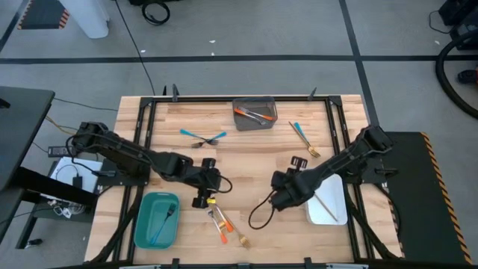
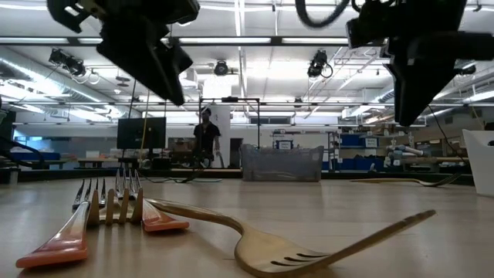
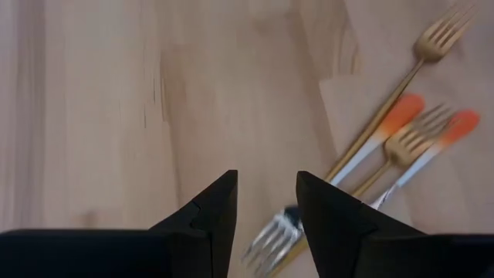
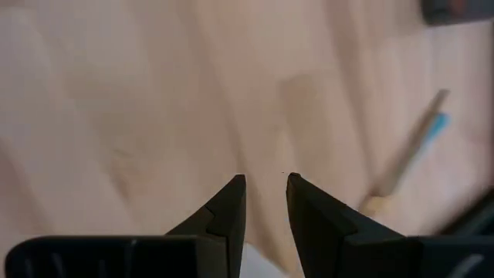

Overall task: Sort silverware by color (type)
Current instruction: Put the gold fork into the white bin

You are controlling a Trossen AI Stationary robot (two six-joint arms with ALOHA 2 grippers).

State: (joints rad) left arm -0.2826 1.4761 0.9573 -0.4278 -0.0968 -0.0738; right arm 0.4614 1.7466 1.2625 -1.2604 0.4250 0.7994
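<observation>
The left gripper point(image 1: 202, 200) hovers with jaws apart and empty over a cluster of forks point(image 1: 222, 222) on the worktop point(image 1: 246, 164). The right gripper point(image 1: 274, 202), jaws narrowly parted, seemingly holds nothing.

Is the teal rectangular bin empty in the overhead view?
No: the teal rectangular bin near the left arm already holds a slim blue-handled utensil lying along its floor.

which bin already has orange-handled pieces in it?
The grey bin at the table's far edge, with orange-handled pieces in it. The teal bin holds a blue-handled piece; the white bin a gold one.
</observation>
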